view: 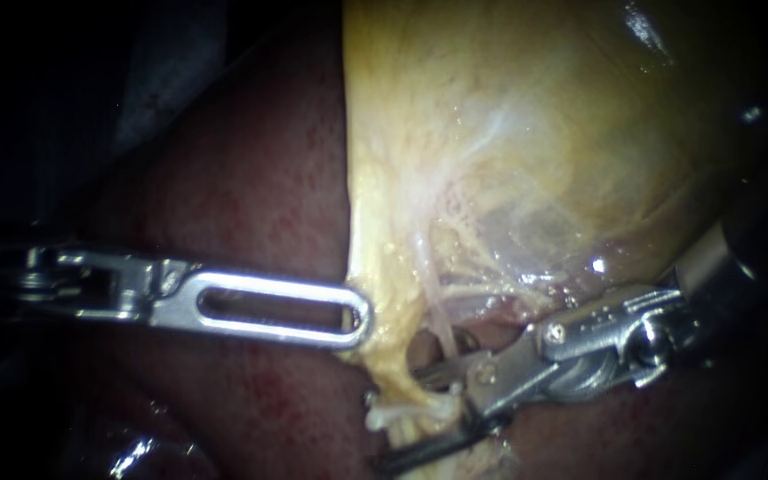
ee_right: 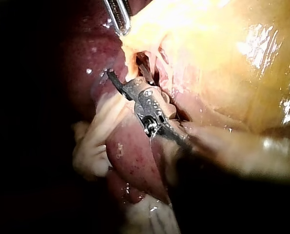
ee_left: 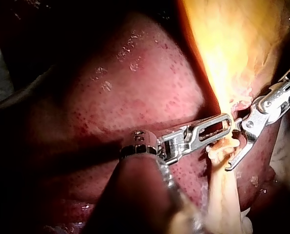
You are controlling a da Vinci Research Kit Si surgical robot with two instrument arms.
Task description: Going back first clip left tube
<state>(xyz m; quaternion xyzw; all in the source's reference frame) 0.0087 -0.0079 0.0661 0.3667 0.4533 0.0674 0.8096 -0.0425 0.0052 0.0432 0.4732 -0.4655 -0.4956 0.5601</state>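
My left instrument (view: 359, 316) comes in over the dark red liver (view: 251, 178). Its slotted jaws lie together on the edge of the yellow gallbladder (view: 526, 133). In the left wrist view they (ee_left: 225, 127) pinch that same edge. My right instrument (view: 412, 416) has its jaws open, one above and one below a pale tube (view: 406, 414) that runs down from the gallbladder. The left wrist view also shows a gap between them (ee_left: 235, 146) beside the tube (ee_left: 222, 152). A thin strand (view: 440, 322) crosses a small window behind. A tiny metal glint (view: 371, 396) sits by the tube; I cannot tell whether it is a clip.
Liver lies on both sides of the tube. Pale fatty tissue (ee_right: 93, 141) hangs beside my right instrument (ee_right: 125, 84) in its wrist view. The right instrument's wrist (view: 615, 333) lies close under the gallbladder's lower edge.
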